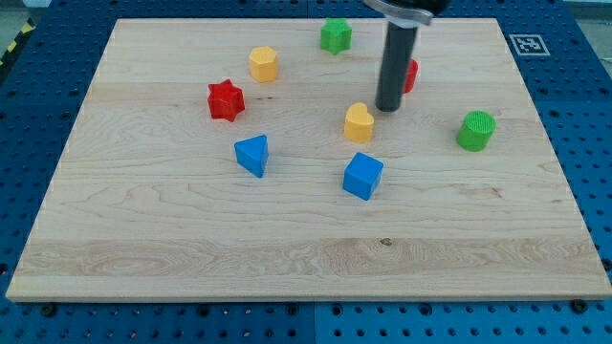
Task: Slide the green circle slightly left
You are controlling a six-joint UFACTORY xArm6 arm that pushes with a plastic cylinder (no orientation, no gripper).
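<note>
The green circle (475, 131) is a short green cylinder standing at the view's right side of the wooden board (306, 248). My tip (387, 108) is the lower end of the dark rod, touching the board left of the green circle, about ninety pixels away. It sits just above and right of the yellow heart block (359, 122). A red block (410, 75) is partly hidden behind the rod.
A green star block (336, 35) lies at the view's top. A yellow hexagon block (263, 64) and a red star block (226, 99) lie at the upper left. A blue triangle block (252, 154) and a blue cube (362, 176) lie near the middle.
</note>
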